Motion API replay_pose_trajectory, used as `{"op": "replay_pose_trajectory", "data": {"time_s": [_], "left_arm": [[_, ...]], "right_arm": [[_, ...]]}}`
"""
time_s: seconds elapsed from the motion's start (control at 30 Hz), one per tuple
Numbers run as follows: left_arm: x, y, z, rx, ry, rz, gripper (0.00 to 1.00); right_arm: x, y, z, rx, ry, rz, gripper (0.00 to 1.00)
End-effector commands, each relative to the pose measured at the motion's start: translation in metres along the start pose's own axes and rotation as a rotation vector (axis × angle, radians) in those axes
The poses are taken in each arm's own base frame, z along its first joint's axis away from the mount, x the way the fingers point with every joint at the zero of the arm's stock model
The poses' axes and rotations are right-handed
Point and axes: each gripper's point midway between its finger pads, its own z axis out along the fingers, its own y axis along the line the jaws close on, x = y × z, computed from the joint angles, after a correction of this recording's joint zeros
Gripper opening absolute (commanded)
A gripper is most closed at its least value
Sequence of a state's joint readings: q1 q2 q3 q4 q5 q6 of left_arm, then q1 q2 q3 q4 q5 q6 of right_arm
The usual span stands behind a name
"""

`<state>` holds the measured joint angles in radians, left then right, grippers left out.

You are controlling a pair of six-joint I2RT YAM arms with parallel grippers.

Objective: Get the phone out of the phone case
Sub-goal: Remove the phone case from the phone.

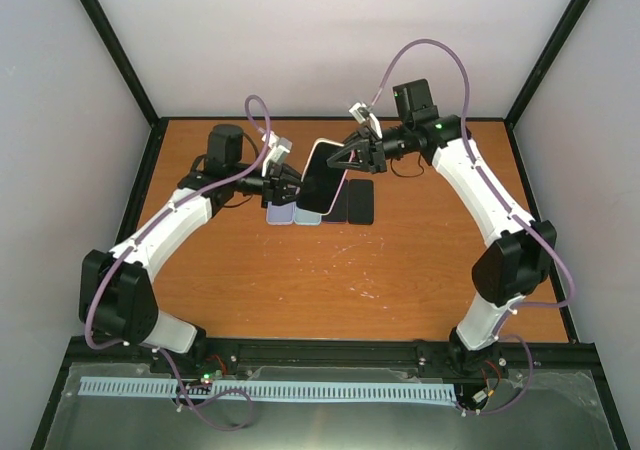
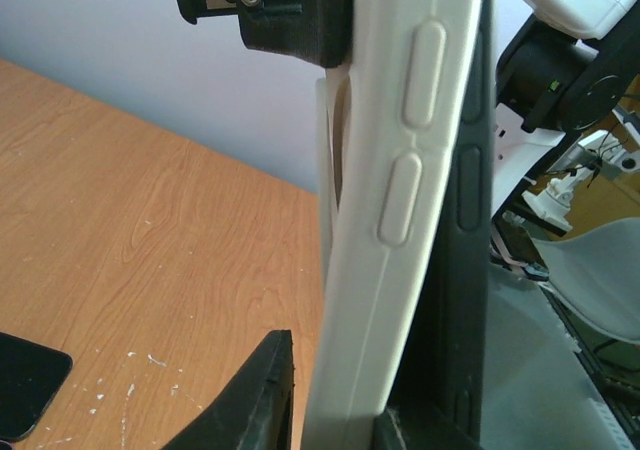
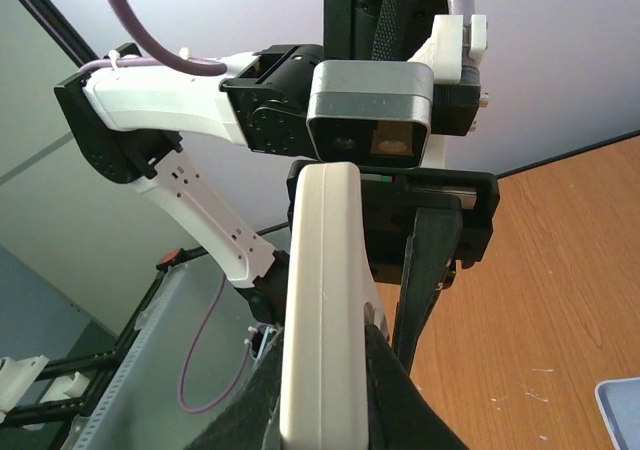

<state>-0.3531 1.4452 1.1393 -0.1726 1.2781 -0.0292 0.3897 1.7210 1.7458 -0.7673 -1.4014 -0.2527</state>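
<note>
The phone case (image 2: 400,220) was held up off the table (image 1: 300,280), between the two grippers: the left gripper (image 1: 287,186) was still closing on one long edge and the right gripper (image 1: 350,156) was clenched on the opposite edge. The case was white, with two raised oval button covers along its side. The phone (image 1: 325,180) showed a dark face, and a dark edge ran close beside the white rim. Below, two black phones (image 1: 361,201) and pale blue cases (image 1: 283,215) lay flat.
</note>
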Motion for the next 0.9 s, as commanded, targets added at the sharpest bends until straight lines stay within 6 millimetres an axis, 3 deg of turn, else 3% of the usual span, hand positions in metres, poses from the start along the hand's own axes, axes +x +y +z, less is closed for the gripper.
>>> {"op": "replay_pose_trajectory", "data": {"time_s": [0.0,0.13,0.3,0.5,0.7,0.87], "left_arm": [[-0.045,-0.012,0.018,0.011,-0.05,0.16,0.19],[-0.05,-0.014,0.018,0.024,-0.058,0.144,0.14],[-0.043,-0.02,0.01,0.048,-0.061,0.082,0.01],[-0.029,-0.005,-0.022,-0.002,-0.11,-0.059,0.01],[-0.025,0.015,-0.044,-0.068,-0.154,-0.151,0.01],[-0.025,0.043,-0.064,-0.155,-0.217,-0.279,0.01]], "right_arm": [[0.016,0.028,0.048,-0.179,0.062,0.01,0.03],[0.024,0.021,0.051,-0.176,0.074,0.031,0.03],[0.025,0.002,0.045,-0.119,0.077,0.054,0.04],[0.015,-0.041,0.023,0.049,0.063,0.073,0.33],[-0.01,-0.062,-0.002,0.221,0.017,-0.01,0.62],[-0.024,-0.079,-0.018,0.439,-0.014,-0.102,0.66]]}}
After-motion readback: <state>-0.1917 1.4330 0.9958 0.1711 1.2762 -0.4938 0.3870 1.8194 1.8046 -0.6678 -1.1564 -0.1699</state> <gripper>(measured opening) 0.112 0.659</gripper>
